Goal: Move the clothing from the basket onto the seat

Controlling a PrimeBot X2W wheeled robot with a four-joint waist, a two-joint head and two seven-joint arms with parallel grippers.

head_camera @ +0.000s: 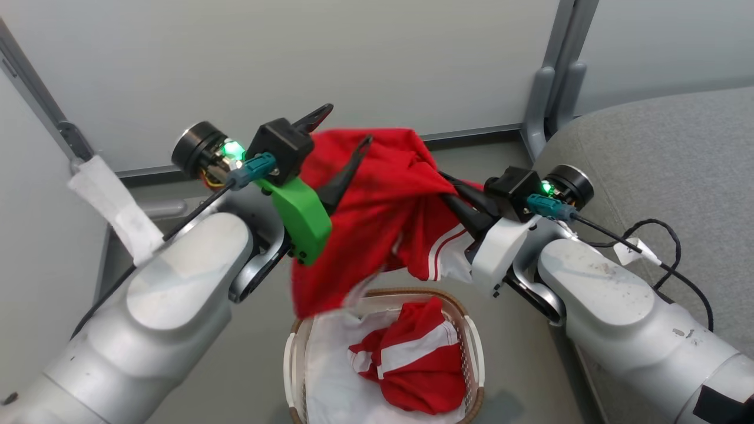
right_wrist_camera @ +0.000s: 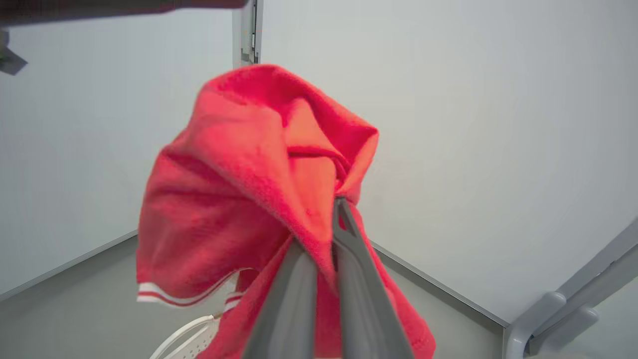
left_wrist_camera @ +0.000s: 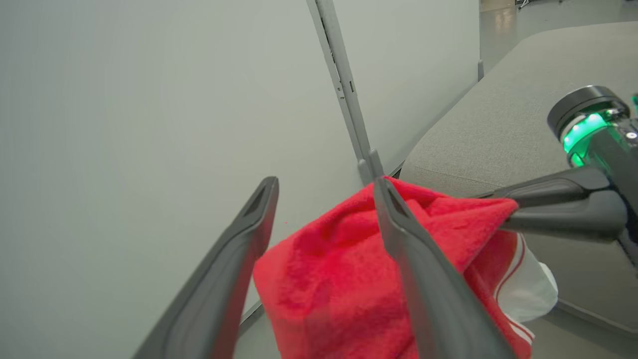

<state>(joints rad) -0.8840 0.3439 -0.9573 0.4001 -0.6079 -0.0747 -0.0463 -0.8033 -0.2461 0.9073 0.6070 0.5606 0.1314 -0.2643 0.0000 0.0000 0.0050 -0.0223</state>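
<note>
1. At nine o'clock in the head view we see a pale grey wall panel (head_camera: 294,53) crossed by a dark frame strip (head_camera: 35,82). It meets a smooth grey floor (head_camera: 235,353) along a thin metal rail (head_camera: 471,132).
2. At about ten o'clock the left jaws stand wide apart and grip nothing; one finger (head_camera: 344,174) lies against the lifted cloth.
3. At the centre hangs one red garment (head_camera: 377,206) of the clothing, raised above the basket, with its white-striped hem at five o'clock of the bunch.
4. At six o'clock the basket (head_camera: 474,347) sits on the floor, holding a white liner sheet (head_camera: 330,371) and the second red garment (head_camera: 421,365).
5. At three o'clock of the lifted garment the right jaws are pressed together on a fold of it. In the right wrist view we see the fingers (right_wrist_camera: 356,294) pinching the cloth.
6. A grey upright post (head_camera: 548,100) stands at one o'clock.
7. The seat (head_camera: 665,141), in grey woven fabric, spans two to three o'clock, and a black cable (head_camera: 668,235) loops in front of it.
</note>
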